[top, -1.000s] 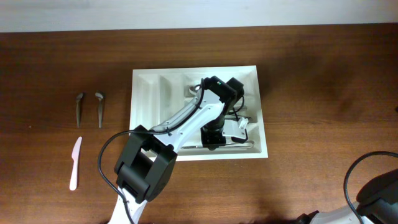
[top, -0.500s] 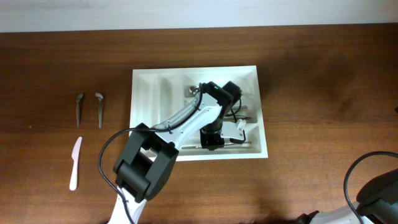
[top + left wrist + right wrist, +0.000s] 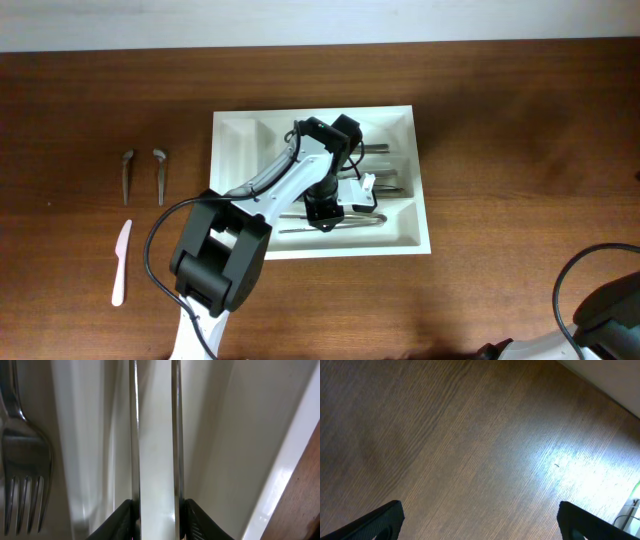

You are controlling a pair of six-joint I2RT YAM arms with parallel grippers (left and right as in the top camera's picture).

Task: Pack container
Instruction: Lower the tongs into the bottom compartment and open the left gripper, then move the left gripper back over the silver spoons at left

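Observation:
The white container (image 3: 232,135) lies in the middle of the table with metal cutlery in its long compartments. My left gripper (image 3: 322,212) is low in the front long compartment. In the left wrist view its black fingers (image 3: 122,520) flank a pair of shiny metal tongs (image 3: 155,435) that lies lengthwise on the container floor. The jaws stand slightly parted, just off its edges. A fork (image 3: 25,475) lies in the neighbouring compartment. My right gripper (image 3: 480,520) is wide open over bare wood, holding nothing.
Left of the container, two dark metal spoons (image 3: 128,175) (image 3: 160,172) lie side by side. A pink plastic knife (image 3: 121,262) lies below them. The container's rim (image 3: 285,475) meets brown tabletop. The right arm's base (image 3: 600,310) sits at the front right corner.
My left gripper has slid left along the front compartment and its jaws have widened. The long metal utensil now lies exposed on the compartment floor. The right arm has not moved.

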